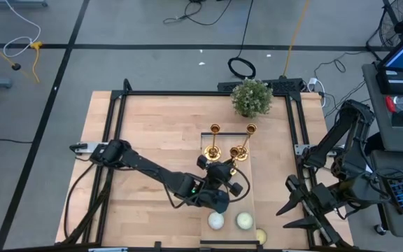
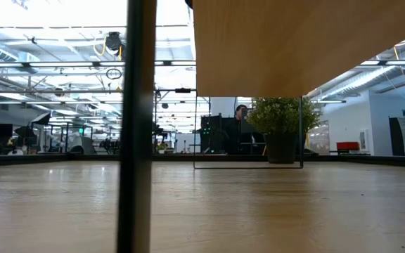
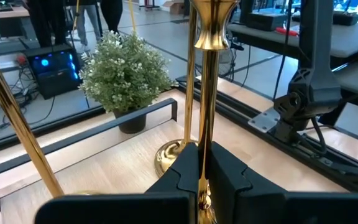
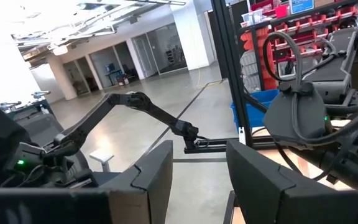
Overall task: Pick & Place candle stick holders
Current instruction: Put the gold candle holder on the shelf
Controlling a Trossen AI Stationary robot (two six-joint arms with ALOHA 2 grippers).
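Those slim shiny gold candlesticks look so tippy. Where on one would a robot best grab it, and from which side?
Probably low on the thin stem, coming in level from the side. The slim gold candlestick stands upright, and the stem is its narrowest part, so the fingers fit around it, while a low hold near the flared base should limit tipping. The left tool is shut on the stem that way.
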